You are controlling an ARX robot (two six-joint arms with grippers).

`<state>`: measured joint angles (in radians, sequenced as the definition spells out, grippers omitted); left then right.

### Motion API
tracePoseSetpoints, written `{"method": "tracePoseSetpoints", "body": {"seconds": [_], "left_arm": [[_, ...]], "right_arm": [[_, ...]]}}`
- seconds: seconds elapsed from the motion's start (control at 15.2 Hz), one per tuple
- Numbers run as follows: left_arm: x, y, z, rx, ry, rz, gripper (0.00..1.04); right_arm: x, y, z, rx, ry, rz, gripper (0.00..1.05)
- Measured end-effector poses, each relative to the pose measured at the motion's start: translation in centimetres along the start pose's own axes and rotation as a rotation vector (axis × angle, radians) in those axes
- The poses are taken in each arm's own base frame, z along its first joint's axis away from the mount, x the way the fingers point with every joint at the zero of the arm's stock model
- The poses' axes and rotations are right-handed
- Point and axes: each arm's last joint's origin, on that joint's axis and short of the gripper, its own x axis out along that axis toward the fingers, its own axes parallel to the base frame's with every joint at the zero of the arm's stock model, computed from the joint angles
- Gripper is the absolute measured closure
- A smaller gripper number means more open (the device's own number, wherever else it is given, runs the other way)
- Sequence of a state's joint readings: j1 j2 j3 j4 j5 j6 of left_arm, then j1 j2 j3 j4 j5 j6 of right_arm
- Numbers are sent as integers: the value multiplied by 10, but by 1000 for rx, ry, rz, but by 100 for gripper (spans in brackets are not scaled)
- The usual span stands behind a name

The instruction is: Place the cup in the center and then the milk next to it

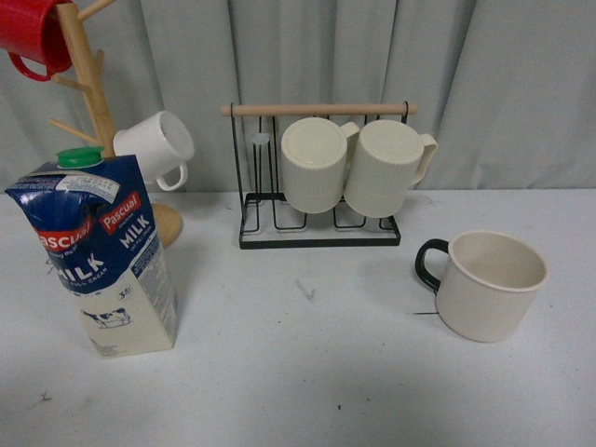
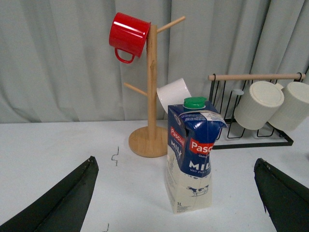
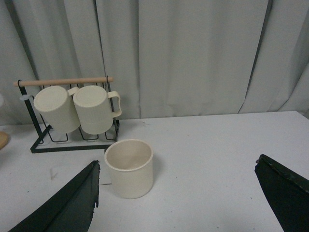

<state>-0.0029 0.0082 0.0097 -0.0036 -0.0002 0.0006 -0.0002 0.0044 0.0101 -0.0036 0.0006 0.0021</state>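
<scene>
A tall gable-top milk carton (image 1: 102, 256), dark blue above with a red "Pascual" label, cream below and green-capped, stands upright on the left part of the white desk (image 1: 307, 372). A wide cream enamel-style mug (image 1: 489, 284) with a black loop handle stands upright on the right part. Its handle is turned toward the carton, and the two are well apart. The bare stretch of desk between them carries a few small black marks (image 1: 305, 291), and both things stand outside it.

Behind the carton a wooden mug tree (image 1: 88, 84) holds a red mug (image 1: 33, 33) and a small white mug (image 1: 154, 144). At the back, a black wire rack (image 1: 321, 244) with a wooden bar carries two ribbed cream mugs (image 1: 315, 166).

The left end effector (image 2: 175, 162) is spread wide, its dark fingers (image 2: 67, 203) touching nothing, with the carton ahead of the gap. The right end effector (image 3: 177, 162) is likewise spread wide and empty, with the mug ahead of it, untouched.
</scene>
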Motion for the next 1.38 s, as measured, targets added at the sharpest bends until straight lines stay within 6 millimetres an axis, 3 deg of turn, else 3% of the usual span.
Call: {"method": "tracePoseSetpoints", "body": {"seconds": [1.38], "left_arm": [[0, 0, 0, 0, 0, 0, 7]], "right_arm": [[0, 0, 0, 0, 0, 0, 7]]}}
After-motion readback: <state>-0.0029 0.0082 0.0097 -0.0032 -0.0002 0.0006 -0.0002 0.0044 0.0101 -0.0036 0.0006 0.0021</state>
